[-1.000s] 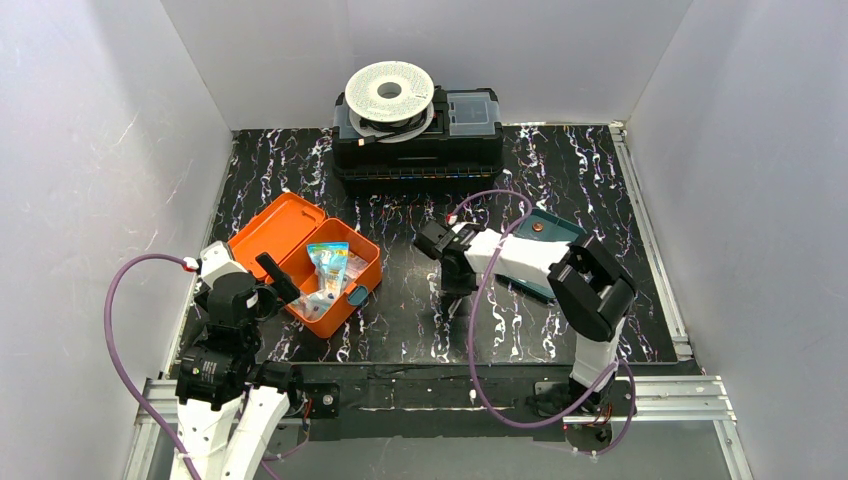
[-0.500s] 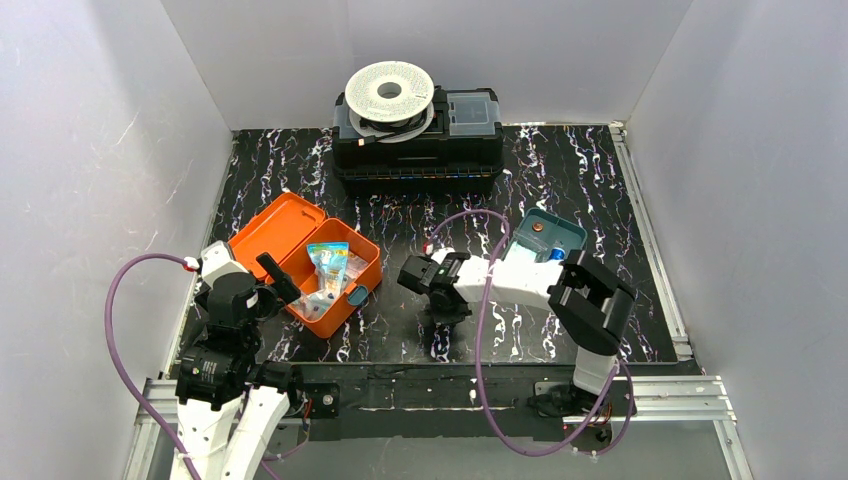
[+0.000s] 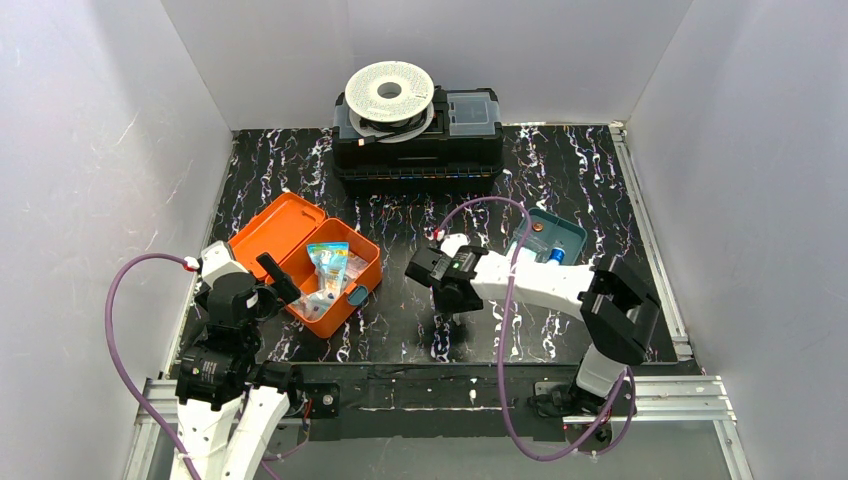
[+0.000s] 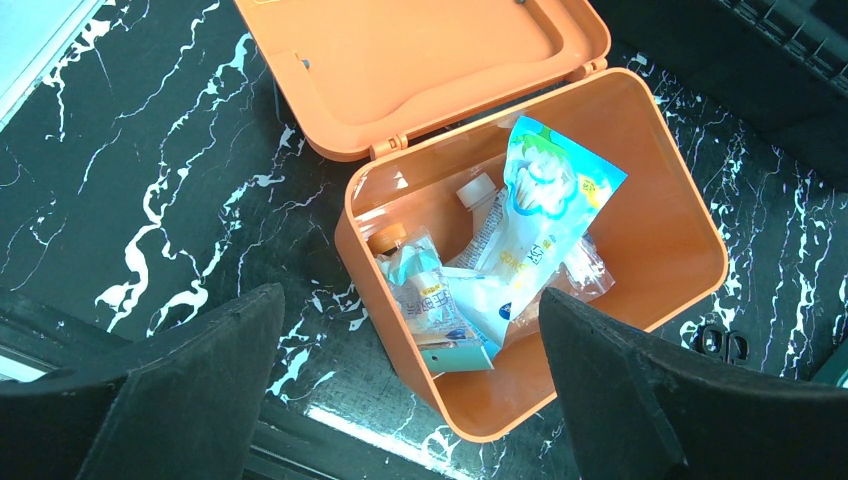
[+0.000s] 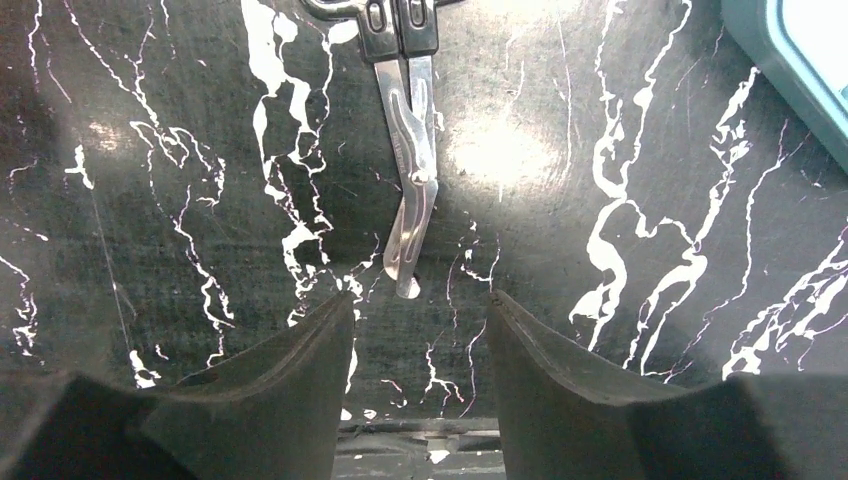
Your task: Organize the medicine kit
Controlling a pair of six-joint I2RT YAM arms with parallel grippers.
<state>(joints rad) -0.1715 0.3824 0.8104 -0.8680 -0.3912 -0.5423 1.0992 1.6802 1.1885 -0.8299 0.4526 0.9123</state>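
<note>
The kit (image 3: 352, 262) was seen on the left part of the counter (image 3: 590, 170), its lid (image 3: 275, 226) thrown fully back and laid flat on the side away from the arms. Inside the orange box several sachets (image 4: 540, 215) were heaped together, and a small bottle (image 4: 478, 190) with a white cap was partly hidden beneath them. The left fingers (image 4: 180, 400) were held above the near edge of the kit, spread wide and released, with nothing gripped between them. The teal tray (image 3: 560, 228) was set apart from the box, on the right part of the counter, behind the right arm; a small bottle with a blue cap could be made out in it. A pair of scissors (image 5: 412, 190) was laid flat on the counter between kit and tray, closed, its tip pointed toward the right fingers (image 5: 260, 390). These were held low over that tip, parted and released, and the scissors were not touched by them. At the back a black toolbox (image 3: 418, 150) was placed, with a white spool (image 3: 390, 92) resting on its left half.
</note>
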